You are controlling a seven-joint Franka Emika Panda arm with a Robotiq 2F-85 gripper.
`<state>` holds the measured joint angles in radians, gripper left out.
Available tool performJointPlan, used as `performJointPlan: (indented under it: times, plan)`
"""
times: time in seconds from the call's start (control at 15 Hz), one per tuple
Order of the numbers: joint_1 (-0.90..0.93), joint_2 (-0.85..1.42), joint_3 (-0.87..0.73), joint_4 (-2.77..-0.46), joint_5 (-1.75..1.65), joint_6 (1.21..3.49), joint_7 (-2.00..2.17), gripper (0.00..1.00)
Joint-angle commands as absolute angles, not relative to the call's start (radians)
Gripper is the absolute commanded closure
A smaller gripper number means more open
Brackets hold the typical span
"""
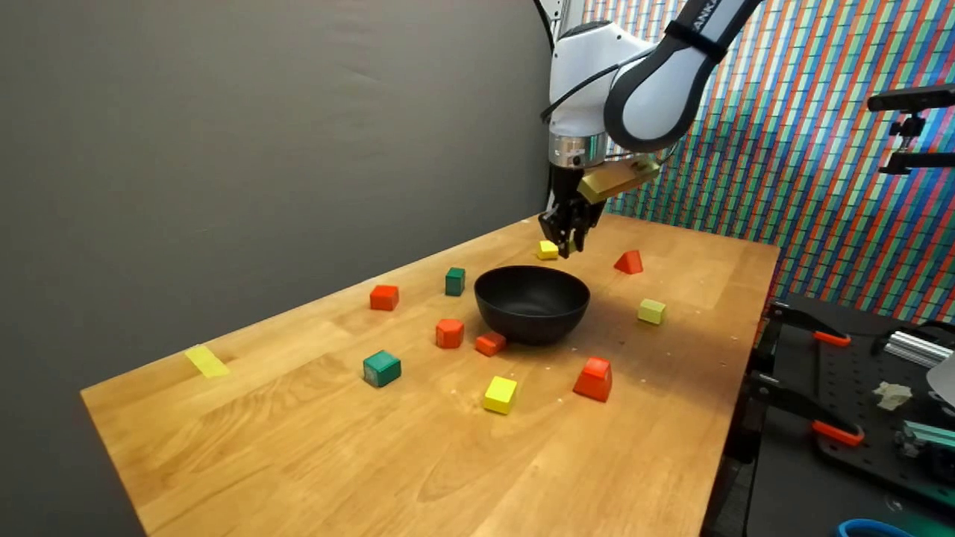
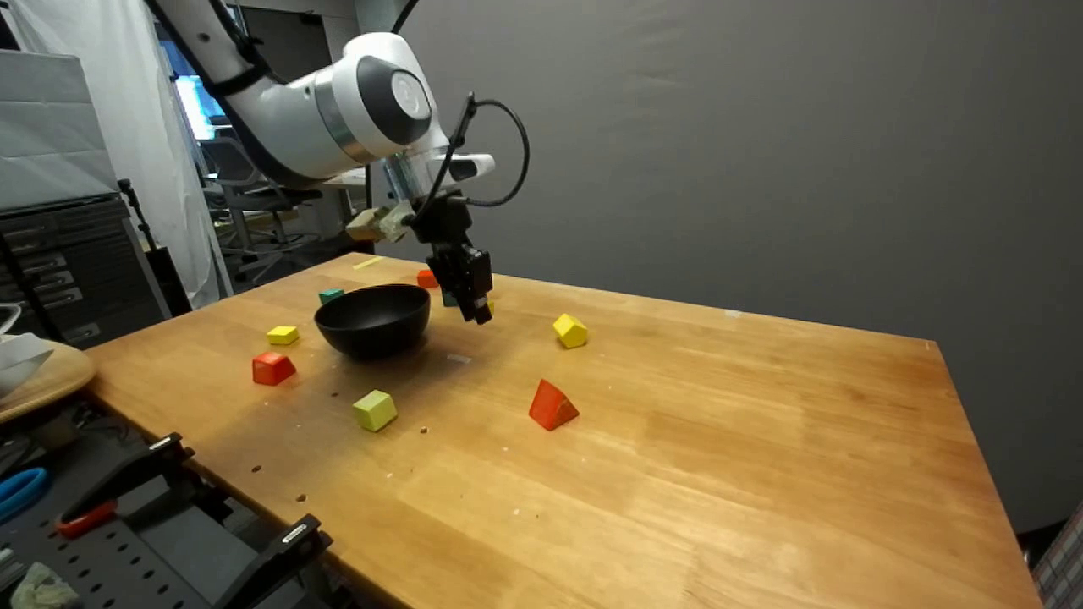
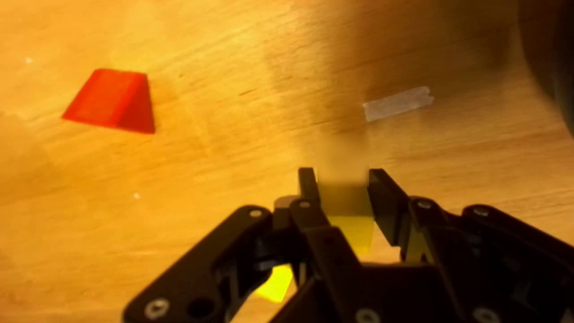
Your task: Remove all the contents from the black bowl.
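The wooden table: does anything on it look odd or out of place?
Yes: a yellow strip near an edge of the table and a whitish scrap near the black bowl. Both look like stray tape, flat and unlike the chunky blocks.

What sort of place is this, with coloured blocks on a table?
Probably a robotics lab or research workspace: there's a jointed robot arm, a black board full of holes, perhaps for mounting equipment, and an office chair in the background.

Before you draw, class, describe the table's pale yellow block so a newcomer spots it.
In an exterior view, find the black bowl on the wooden table. Lower in the picture, between a red block and a red wedge, sits the pale yellow block: neither neighbour is yellow.
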<state>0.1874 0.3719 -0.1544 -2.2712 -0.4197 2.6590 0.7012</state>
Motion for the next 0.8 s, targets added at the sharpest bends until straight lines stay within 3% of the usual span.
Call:
performJointPlan:
  times: [0.0, 0.07, 0.27, 0.47, 0.73]
  plan:
    - [0.144, 0.501, -0.084, -2.152, -0.234, 2.661, 0.62, 0.75]
    - [0.144, 0.519, -0.076, -2.134, -0.197, 2.658, 0.606, 0.45]
    - [0.173, 0.527, -0.091, -2.116, -0.143, 2.654, 0.603, 0.27]
    - [0.255, 0.425, -0.152, -2.185, -0.193, 2.651, 0.685, 0.02]
    - [0.385, 0.233, -0.243, -2.304, -0.37, 2.657, 0.865, 0.0]
